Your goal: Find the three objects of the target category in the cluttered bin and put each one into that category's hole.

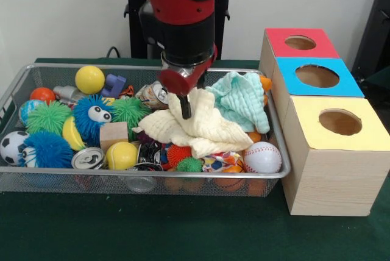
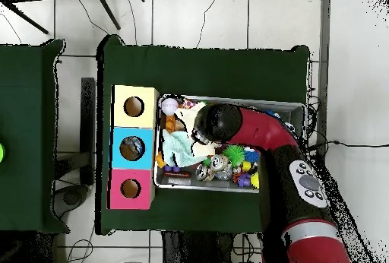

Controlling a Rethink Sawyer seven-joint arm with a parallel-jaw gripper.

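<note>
Cloths, fuzzy balls and cans crowd your wire-mesh bin [image 1: 18, 87]; the gripper [image 1: 186, 110] presses into the pale yellow cloth [image 1: 195, 128], jaws open.

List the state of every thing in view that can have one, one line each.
Gripper: down in the basket, tips on the yellow cloth; open.
Yellow cloth: crumpled, lying on top of the toys.
Green cloth: bunched, beside the yellow cloth.
Wire basket: full of clutter.
Blue box hole: something grey visible inside.
Soda can: lying on its side.
Baseball: resting in the basket corner.
</note>
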